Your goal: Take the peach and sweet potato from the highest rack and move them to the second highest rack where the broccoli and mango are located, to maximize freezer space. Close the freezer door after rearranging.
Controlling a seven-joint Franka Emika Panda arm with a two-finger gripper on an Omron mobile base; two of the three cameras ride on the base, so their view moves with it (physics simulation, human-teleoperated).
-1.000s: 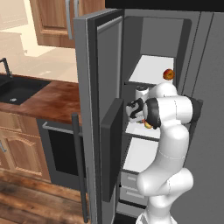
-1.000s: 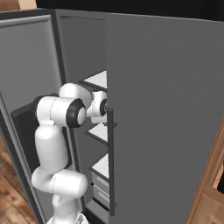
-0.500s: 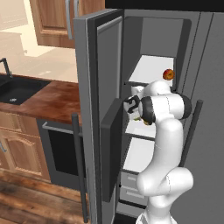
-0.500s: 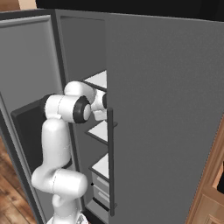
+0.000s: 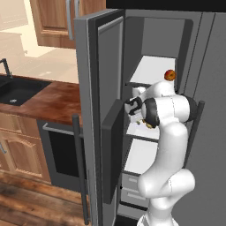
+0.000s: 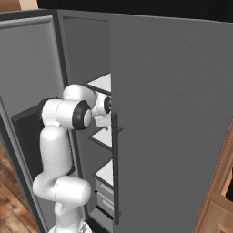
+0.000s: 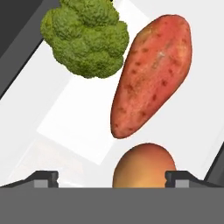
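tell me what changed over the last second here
The arm's elbow rose and the tool end lifted a little at the second rack. The sweet potato was let go. The peach stayed on the top rack and the freezer door stayed open.

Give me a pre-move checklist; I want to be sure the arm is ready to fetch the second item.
1. Sweet potato on the second highest rack with the broccoli and mango: ok.
2. Peach moved down: not ok, it sits on the highest rack.
3. Gripper free to grasp: ok, jaws wide apart, nothing clamped.
4. Bare space on the second rack for the peach: ok, white shelf shows beside the broccoli.
5. Freezer door open for access: ok.
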